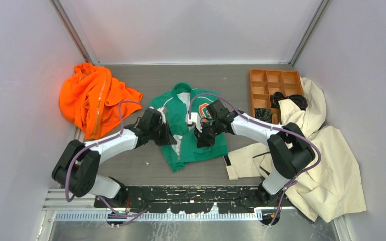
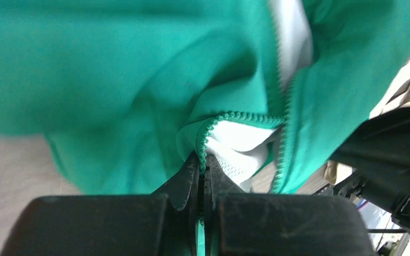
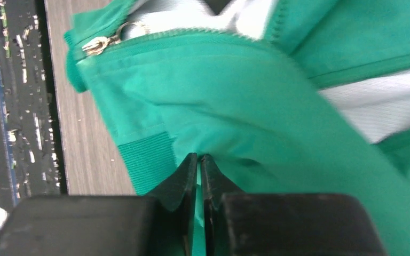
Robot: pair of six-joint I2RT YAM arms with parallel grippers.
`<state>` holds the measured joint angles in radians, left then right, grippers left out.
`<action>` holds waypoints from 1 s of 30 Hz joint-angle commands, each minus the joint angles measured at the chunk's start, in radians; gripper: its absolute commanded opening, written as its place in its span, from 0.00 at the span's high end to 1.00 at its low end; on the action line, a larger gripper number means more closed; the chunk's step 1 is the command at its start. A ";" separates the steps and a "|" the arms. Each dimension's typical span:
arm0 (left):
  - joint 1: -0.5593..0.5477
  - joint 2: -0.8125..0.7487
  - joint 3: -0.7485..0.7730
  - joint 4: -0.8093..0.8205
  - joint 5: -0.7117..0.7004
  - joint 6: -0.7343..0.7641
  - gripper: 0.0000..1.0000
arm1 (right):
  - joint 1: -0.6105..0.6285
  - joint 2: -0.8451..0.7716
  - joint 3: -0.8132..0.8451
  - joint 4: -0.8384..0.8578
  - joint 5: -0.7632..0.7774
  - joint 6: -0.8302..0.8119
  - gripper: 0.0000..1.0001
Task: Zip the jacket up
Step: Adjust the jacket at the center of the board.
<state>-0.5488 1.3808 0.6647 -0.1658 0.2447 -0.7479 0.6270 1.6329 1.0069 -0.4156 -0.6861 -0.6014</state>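
The grey wood-grain tabletop (image 1: pixel 146 168) carries everything. The large cream coat (image 1: pixel 331 170) lies crumpled beside the jacket, on my right arm's side. The bright orange garment (image 1: pixel 93 98) is heaped beside the jacket on my left arm's side, apart from it. The green track jacket (image 1: pixel 206 149) with white piping lies flat between those two, collar pointing away from my bases. Its front is open, showing the pale lining. The brown wooden compartment tray (image 1: pixel 252 93) sits beyond the jacket's far corner on my right arm's side, partly under the coat's edge.

My left end effector (image 2: pixel 202 160) is pressed together on the jacket's front edge. It pinches the strip of green zipper teeth where the white mesh lining folds out. My right end effector (image 3: pixel 198 157) is closed on the jacket's green fabric just beside the ribbed hem band, with cloth caught between the fingers. The small silver zipper slider (image 3: pixel 97 45) sits at the jacket's bottom corner, near the hem, apart from my right fingertips.
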 commanded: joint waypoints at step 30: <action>0.011 0.130 0.461 -0.073 -0.067 0.263 0.55 | 0.064 -0.189 0.076 -0.389 0.047 -0.247 0.67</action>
<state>-0.5411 1.6791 1.1435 -0.2073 0.3126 -0.5114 0.6868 1.4834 1.0107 -0.6357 -0.7036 -0.7273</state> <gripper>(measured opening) 0.416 0.297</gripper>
